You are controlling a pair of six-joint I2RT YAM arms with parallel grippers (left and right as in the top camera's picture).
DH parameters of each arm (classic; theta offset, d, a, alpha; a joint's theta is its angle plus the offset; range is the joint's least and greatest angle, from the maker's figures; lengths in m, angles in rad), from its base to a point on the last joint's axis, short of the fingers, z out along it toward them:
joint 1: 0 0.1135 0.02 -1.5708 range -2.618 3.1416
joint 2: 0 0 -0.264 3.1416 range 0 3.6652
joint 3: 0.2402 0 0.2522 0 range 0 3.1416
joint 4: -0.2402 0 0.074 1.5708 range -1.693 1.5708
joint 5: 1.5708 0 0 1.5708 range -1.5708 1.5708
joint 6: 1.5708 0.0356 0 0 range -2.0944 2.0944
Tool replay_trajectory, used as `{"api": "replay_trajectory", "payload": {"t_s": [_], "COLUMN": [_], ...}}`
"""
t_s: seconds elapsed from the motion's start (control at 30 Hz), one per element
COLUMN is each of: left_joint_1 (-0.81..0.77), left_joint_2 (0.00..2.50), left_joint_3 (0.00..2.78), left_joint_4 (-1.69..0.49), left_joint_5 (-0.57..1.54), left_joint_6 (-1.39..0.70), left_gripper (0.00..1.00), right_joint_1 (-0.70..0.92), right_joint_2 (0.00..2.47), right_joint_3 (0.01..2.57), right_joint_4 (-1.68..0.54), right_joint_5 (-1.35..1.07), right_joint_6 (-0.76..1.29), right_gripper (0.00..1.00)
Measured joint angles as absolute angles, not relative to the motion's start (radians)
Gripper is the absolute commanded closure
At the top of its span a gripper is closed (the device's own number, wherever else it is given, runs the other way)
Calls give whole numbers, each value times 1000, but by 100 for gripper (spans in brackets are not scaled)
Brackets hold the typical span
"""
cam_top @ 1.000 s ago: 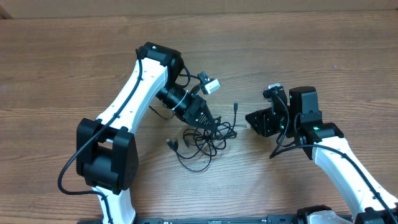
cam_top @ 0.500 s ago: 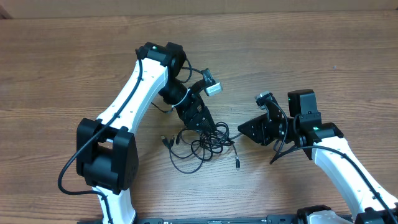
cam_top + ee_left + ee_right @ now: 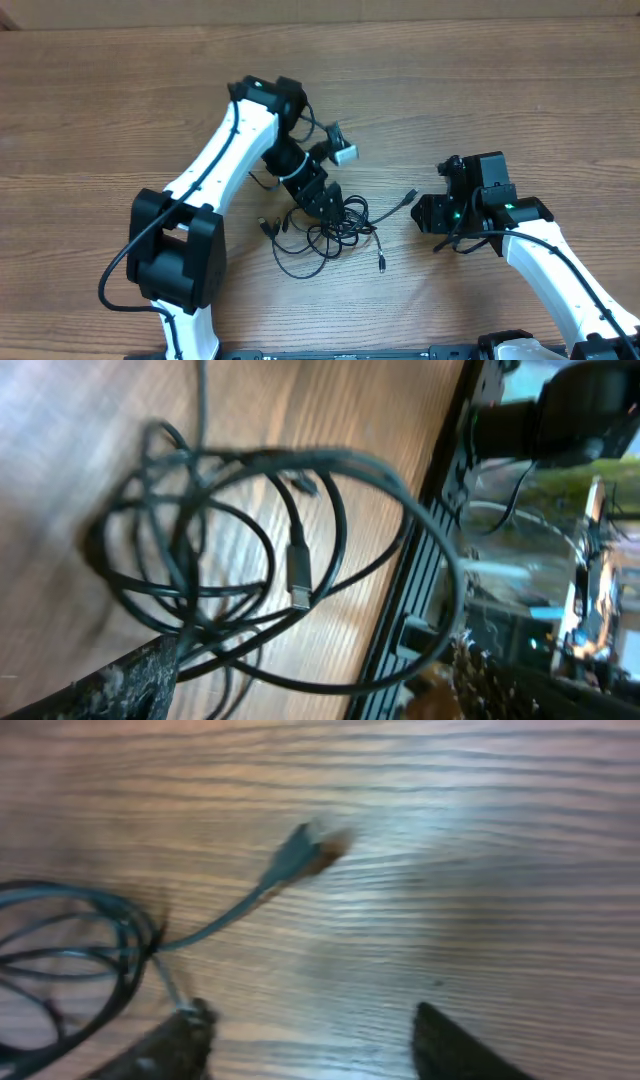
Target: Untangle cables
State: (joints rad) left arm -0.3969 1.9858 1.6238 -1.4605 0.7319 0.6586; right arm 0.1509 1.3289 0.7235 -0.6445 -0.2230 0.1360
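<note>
The left end effector (image 3: 335,207) stands wide open. In its wrist view its fingers (image 3: 120,685) sit far apart at the bottom corners, and nothing is pinched between them. It hangs right over the far side of the cables (image 3: 325,235), a loose heap of thin black loops near the middle of the desk (image 3: 520,90). In the same view a silvery plug (image 3: 299,575) lies inside the loops.

The right end effector (image 3: 420,213) is partly open and holds nothing; its fingers (image 3: 165,1050) show bare wood between them. A stray plug end (image 3: 409,195) lies just to its left on a single cord that runs back into the heap.

Two more ends poke out of the tangle: one tail (image 3: 382,264) on the near right and a small pair of plugs (image 3: 267,226) on the left.

Bare wood spreads from the heap to the far edge, and also lies to the far left and to the right beyond the right arm. The tightest room is the strip between the two end effectors. On the near side the heap sits closer to the dark rail (image 3: 350,353) along the desk's edge, between the two arm bases.
</note>
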Motion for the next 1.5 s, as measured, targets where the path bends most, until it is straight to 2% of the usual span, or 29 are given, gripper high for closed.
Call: {"api": "replay_trajectory", "payload": {"t_s": [0.53,0.83,0.93,1.03,1.07,1.37,1.5], "left_joint_1": [-498,-508,-525,-538,-540,-614,-674], "left_joint_2": [1986,1969,1951,1944,1944,1944,1944], "left_joint_3": [1588,1717,1745,1749,1749,1749,1749], "left_joint_4": [-1377,-1370,-1336,-1329,-1329,-1287,-1279], "left_joint_5": [630,514,416,326,307,232,220], "left_joint_6": [585,485,392,283,253,121,103], "left_gripper": [18,16,13,11,10,11,22], "right_joint_1": [151,151,151,151,151,151,151], "right_joint_2": [1329,1329,1329,1329,1329,1329,1329], "right_joint_3": [723,724,723,724,723,723,723], "right_joint_4": [-645,-645,-645,-640,-637,-621,-621], "right_joint_5": [-175,-175,-175,-175,-179,-214,-214], "right_joint_6": [183,184,186,194,196,187,187], "right_gripper": [35,35,27,2,0,0,0]}}
